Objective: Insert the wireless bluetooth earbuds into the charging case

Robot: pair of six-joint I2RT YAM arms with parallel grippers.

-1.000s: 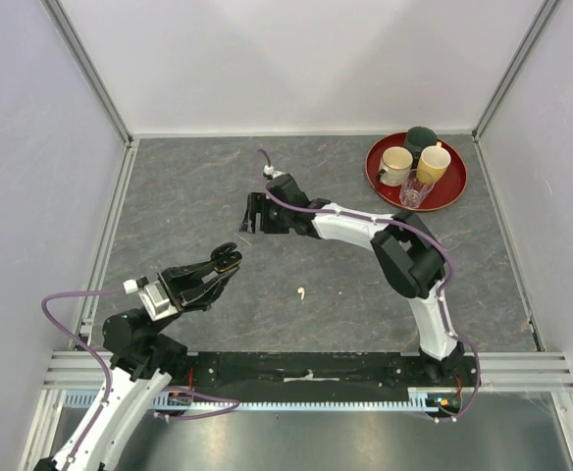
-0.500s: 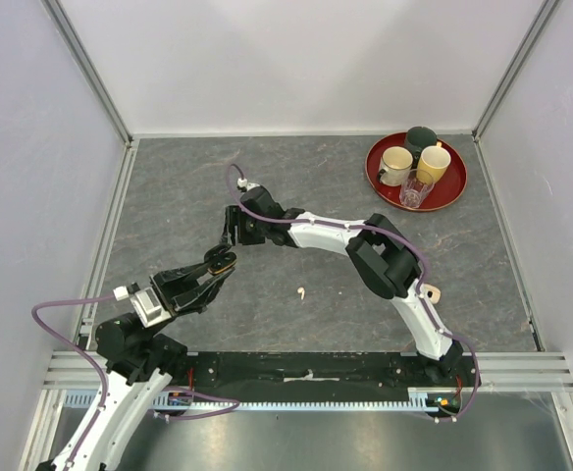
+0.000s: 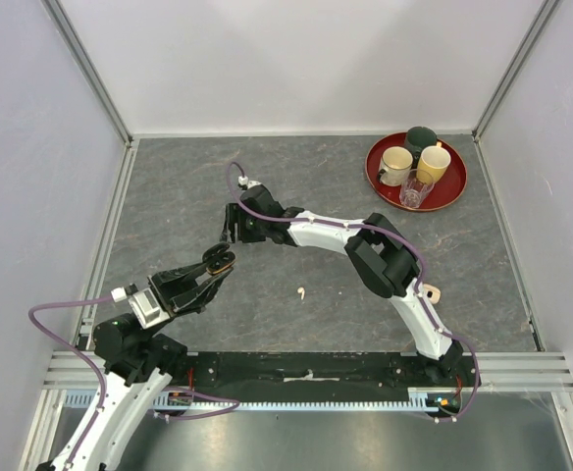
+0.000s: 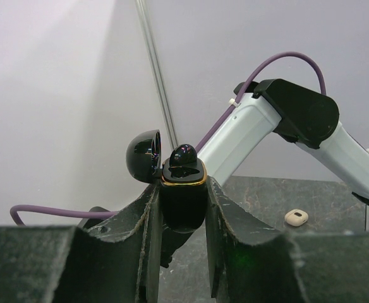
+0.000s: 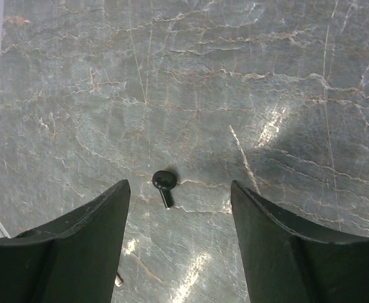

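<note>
Left tool (image 4: 182, 189) grips the open charging case (image 4: 183, 205), one black earbud (image 4: 184, 155) seated. Right tool (image 5: 179, 189), jaws apart, hovers beyond the case over a loose black earbud (image 5: 163, 181), not yet inserted.

White arms (image 3: 318, 228) with black joints (image 3: 380, 263) carry purple cables (image 4: 290, 54).

Right arm (image 3: 316, 228): swung to the left across the tabletop (image 3: 188, 186). The right tool (image 3: 232, 224) has moved left and slightly nearer, and now stands just on the far side of the left tool (image 3: 220, 262).

Right elbow (image 3: 377, 260): displaced left. A cream earbud (image 3: 432, 292) case, covered by it before, now lies exposed on the tabletop to its right.

Left wrist (image 3: 141, 304): drawn slightly left and nearer, carrying the left tool and the charging case (image 4: 183, 189) with it
</note>
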